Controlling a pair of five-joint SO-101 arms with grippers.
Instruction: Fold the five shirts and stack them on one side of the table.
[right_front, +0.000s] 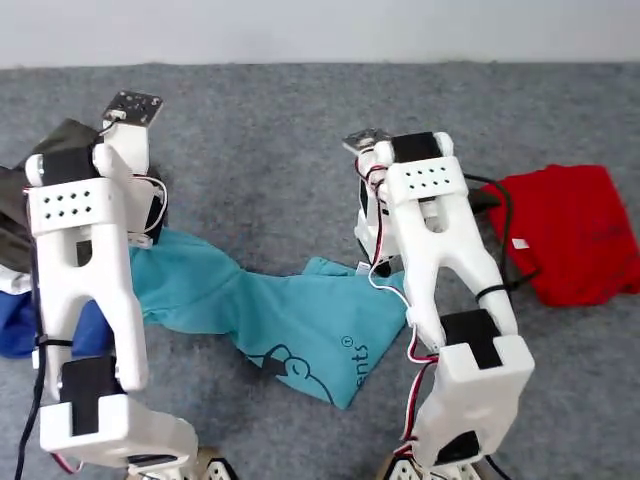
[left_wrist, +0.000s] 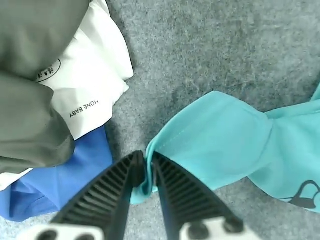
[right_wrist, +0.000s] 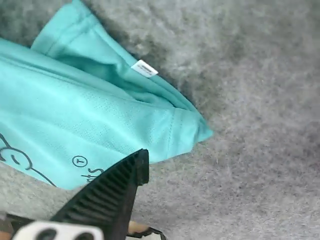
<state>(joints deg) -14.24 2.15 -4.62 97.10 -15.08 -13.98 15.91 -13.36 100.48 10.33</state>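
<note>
Betw. pinched L fingers: teal shirt

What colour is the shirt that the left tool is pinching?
Turquoise. The shirt shows best in the left wrist view.

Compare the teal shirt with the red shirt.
The teal shirt lies twisted and unfolded; the red shirt sits folded. The left gripper pinches the teal shirt's edge; nothing holds the red shirt. The teal shirt shows a dark print; the red shirt looks plain. Both rest on the grey table.
</note>
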